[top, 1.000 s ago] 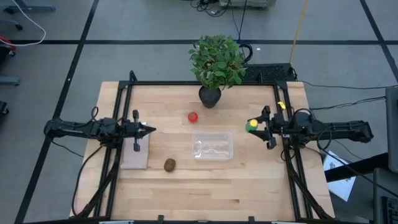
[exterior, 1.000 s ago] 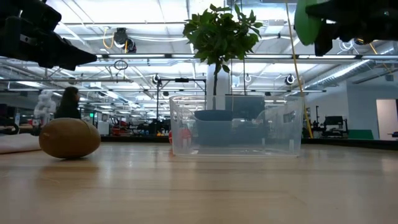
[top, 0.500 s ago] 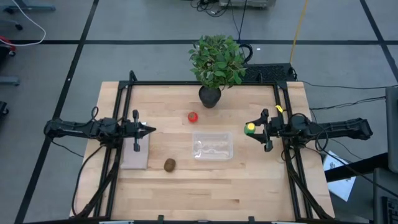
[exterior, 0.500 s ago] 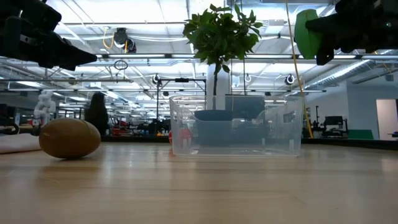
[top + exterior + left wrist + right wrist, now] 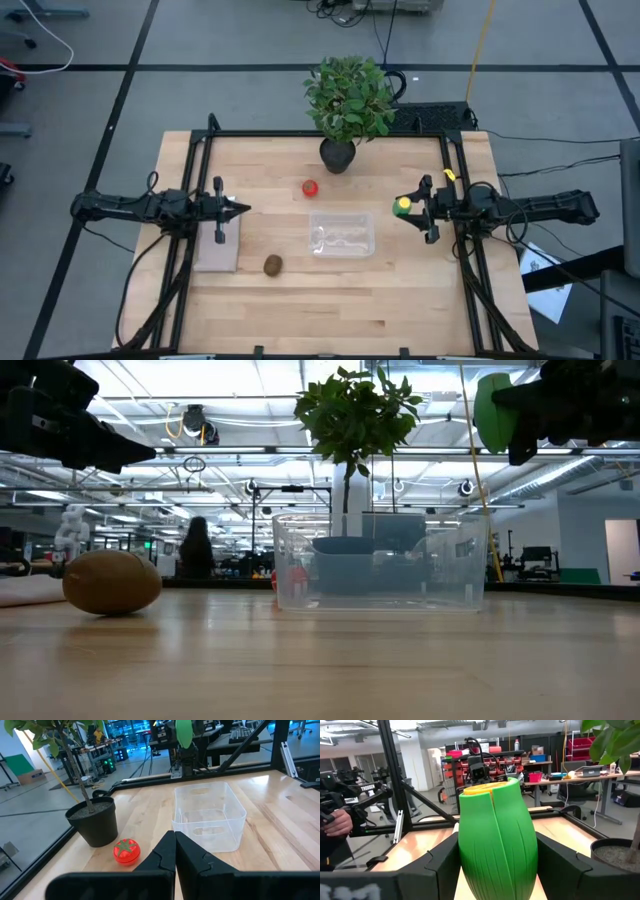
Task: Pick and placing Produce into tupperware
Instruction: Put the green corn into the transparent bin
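Note:
My right gripper point(image 5: 404, 209) grips the bright green oblong produce point(image 5: 496, 840), held high above the table to the right of the clear tupperware point(image 5: 341, 235); it also shows in the low view point(image 5: 492, 412). The brown kiwi point(image 5: 272, 264) lies on the table at the near left of the tupperware. The red tomato point(image 5: 310, 187) lies on the table beyond it. My left gripper point(image 5: 243, 209) is shut and empty, above the table's left side. My right gripper pinches the green produce between its two fingers point(image 5: 445, 865), one on each long side point(image 5: 466, 855). The fingers come level from the table's right side. The produce is lifted clear of the table, its yellow-topped end point(image 5: 403, 203) pointing up.
A leafy potted plant point(image 5: 346, 105) stands at the table's far edge behind the tomato. A flat pale grey slab point(image 5: 217, 246) lies under the left gripper. People show in the room beyond the table.
My right gripper has gone down a little, carrying the green produce clear of the table.

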